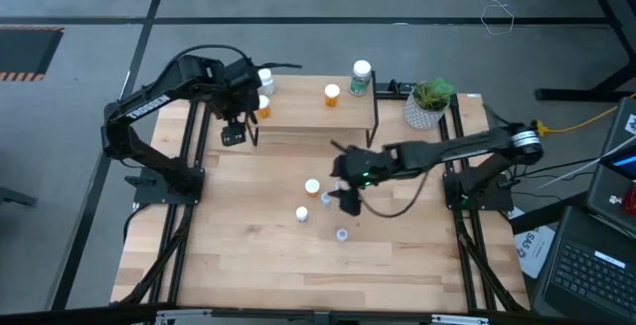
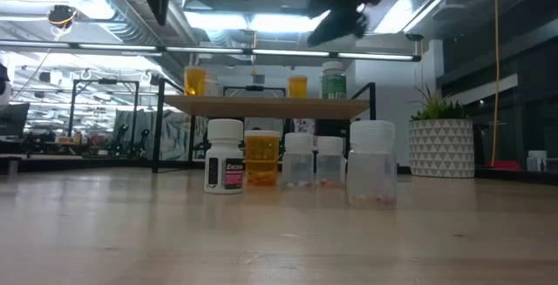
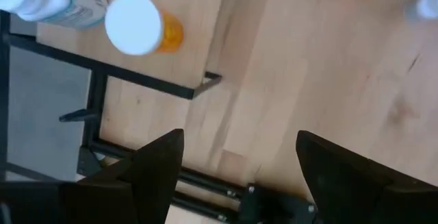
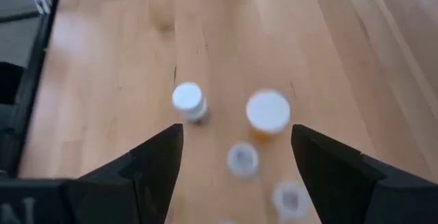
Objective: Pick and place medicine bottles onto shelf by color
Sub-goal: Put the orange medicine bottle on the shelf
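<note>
The shelf stands at the table's far side. On it are an orange bottle, a green-labelled bottle, and at its left end a white bottle and another orange bottle. On the tabletop stand an orange bottle, a white bottle and small clear bottles. My left gripper is open and empty, just off the shelf's left front corner. My right gripper is open and empty, above the table bottles.
A white pot with a green plant stands at the shelf's right end. The table's black frame rails run along both sides. Bare tabletop lies toward the near edge.
</note>
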### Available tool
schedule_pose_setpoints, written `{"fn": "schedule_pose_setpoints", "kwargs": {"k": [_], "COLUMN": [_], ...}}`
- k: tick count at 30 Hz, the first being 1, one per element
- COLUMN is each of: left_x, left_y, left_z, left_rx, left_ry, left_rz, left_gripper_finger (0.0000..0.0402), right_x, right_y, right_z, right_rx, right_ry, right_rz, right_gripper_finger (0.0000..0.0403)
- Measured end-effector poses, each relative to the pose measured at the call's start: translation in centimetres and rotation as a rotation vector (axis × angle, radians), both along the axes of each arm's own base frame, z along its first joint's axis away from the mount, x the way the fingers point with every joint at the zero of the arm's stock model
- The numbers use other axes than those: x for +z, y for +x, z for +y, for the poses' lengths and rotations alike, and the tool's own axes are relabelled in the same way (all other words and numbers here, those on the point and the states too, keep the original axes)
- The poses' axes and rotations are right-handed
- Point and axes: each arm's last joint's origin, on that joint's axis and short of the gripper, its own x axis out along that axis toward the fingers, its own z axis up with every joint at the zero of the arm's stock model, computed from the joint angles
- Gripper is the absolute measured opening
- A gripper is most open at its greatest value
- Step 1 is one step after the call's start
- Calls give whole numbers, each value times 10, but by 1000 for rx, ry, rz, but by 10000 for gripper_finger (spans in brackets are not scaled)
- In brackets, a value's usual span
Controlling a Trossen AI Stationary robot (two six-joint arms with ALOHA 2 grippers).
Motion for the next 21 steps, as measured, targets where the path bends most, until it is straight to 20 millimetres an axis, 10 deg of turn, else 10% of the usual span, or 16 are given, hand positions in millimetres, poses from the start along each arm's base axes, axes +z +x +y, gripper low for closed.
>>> {"fn": "schedule_pose_setpoints", "kwargs": {"k": [21], "left_x": [33], "left_y": [-71], "left_z": [-29], "left_rx": [30], "left_ry": [82], "left_rz": [-213], "left_gripper_finger": [279], "right_x": [-89], "right_y": [76], "right_z": [-17], "right_rx": [85], "right_ry": [-226], "right_rz": [133], "right_gripper_finger": [275]}}
